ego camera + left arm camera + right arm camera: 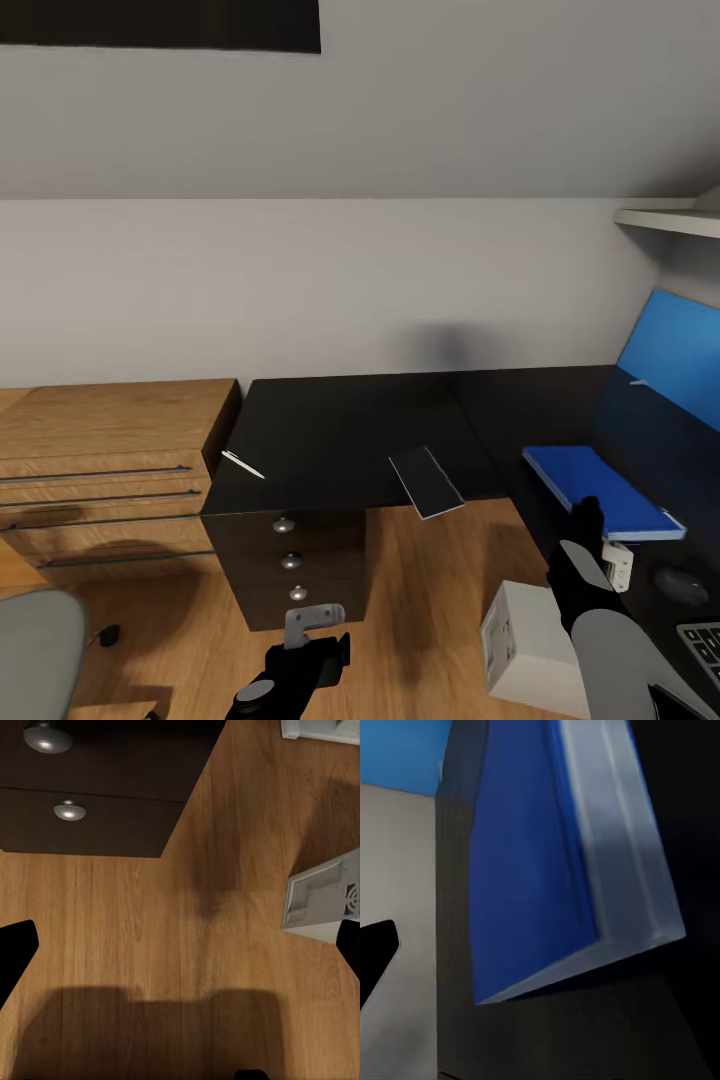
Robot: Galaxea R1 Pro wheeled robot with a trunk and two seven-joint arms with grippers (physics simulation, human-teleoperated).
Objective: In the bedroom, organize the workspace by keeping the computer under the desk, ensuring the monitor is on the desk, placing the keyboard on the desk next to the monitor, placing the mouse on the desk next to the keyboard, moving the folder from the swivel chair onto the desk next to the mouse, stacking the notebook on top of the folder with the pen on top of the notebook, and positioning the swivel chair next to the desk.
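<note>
Blue folder flat on the dark bench, my right arm just beside it.

The folder (600,490) lies with its long axis running from the back wall toward me, slanting right, beside the blue-lit monitor (672,365). My right gripper (590,515) hovers at its near edge; I cannot tell its jaws. My left gripper (310,640) hangs open over the floor (430,600).

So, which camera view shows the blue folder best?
The head view: the blue folder is seen whole, lying flat on the dark desk ahead of the right gripper. The right wrist view gives a close, cropped look at its cover and pale edge.
</note>
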